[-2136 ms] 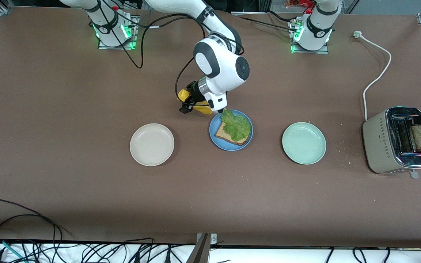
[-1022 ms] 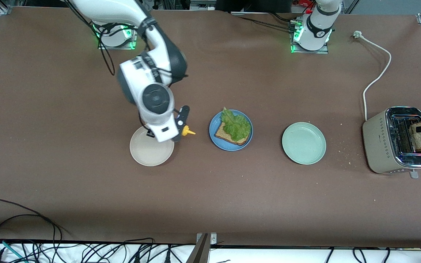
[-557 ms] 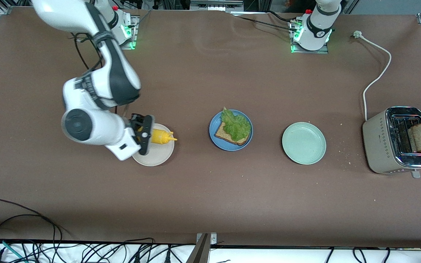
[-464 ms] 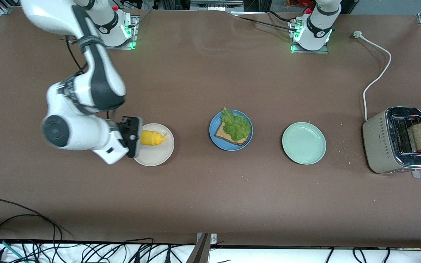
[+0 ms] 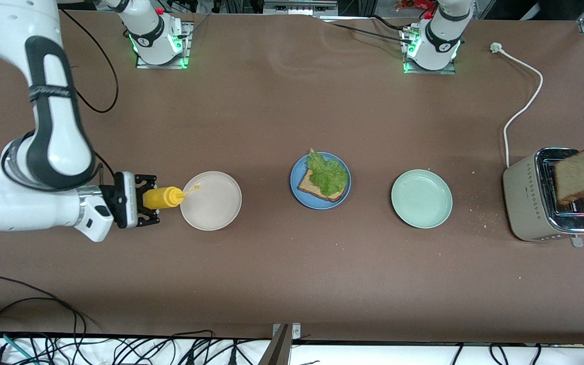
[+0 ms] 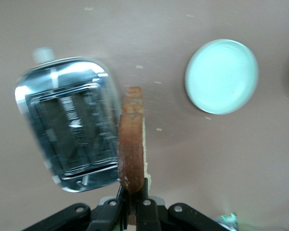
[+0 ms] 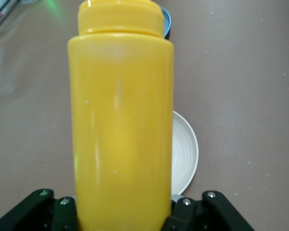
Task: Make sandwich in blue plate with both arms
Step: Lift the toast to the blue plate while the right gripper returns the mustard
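Brown-crusted bread is lying as one slice (image 5: 317, 190) on the blue plate (image 5: 297, 175) mid-tabletop, a single lettuce leaf (image 5: 326, 172) covering it with its long axis running away from the front camera; three plates are sitting in a row, the beige plate (image 5: 211, 201), the blue one and the mint plate (image 5: 422, 198). Over the toaster (image 5: 550, 203), the left tool (image 6: 133, 204) is pinching a second slice (image 5: 582, 175) on edge; the right tool (image 5: 142, 199) is clamping one yellow bottle (image 5: 162, 197) horizontally, nozzle pointing toward the beige plate.
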Available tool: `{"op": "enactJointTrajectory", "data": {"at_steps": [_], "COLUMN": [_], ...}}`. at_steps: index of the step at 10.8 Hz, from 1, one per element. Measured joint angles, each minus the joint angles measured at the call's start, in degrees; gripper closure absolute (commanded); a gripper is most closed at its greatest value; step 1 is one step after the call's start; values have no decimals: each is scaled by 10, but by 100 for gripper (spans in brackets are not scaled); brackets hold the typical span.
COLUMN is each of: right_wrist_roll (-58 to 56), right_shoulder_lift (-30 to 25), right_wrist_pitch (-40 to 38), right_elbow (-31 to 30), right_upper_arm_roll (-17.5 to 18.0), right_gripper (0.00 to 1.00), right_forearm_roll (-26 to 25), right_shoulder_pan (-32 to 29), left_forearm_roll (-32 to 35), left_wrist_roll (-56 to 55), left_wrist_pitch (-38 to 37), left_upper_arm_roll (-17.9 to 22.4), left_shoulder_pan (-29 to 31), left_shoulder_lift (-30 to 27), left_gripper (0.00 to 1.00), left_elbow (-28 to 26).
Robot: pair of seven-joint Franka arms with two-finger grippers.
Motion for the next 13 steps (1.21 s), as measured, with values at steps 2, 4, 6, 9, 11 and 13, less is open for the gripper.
{"op": "enactJointTrajectory", "data": {"at_steps": [2,4,6,9,11,13], "right_wrist_roll": [-110,-206,-275,-364,-392,-416], "right_shoulder_lift": [40,82,127,188,201,212], "right_wrist_pitch": [-12,-51,-88,-119,-127,-131], "right_elbow": [-2,-3,-4,-2,0,0], "right_upper_arm_roll": [1,1,2,3,4,4], "right_gripper": [100,100,100,100,100,100], "right_forearm_roll": [78,145,217,316,322,322], "right_shoulder_pan": [-48,-89,-106,-110,-118,-125], "left_forearm_roll": [-20,-88,-156,-272,-320,-322], "left_wrist_roll": [-3,-9,-37,-120,-135,-133], "left_wrist_pitch": [-47,-68,-81,-61,24,107], "left_upper_arm_roll": [-73,-100,-103,-103,-102,-102], "left_shoulder_pan": [-8,-33,-87,-198,-243,-273], "left_shoulder_lift": [-2,5,38,121,185,249], "left_gripper": [100,100,100,100,100,100], "left_elbow": [-4,-20,-35,-40,-41,-42]}}
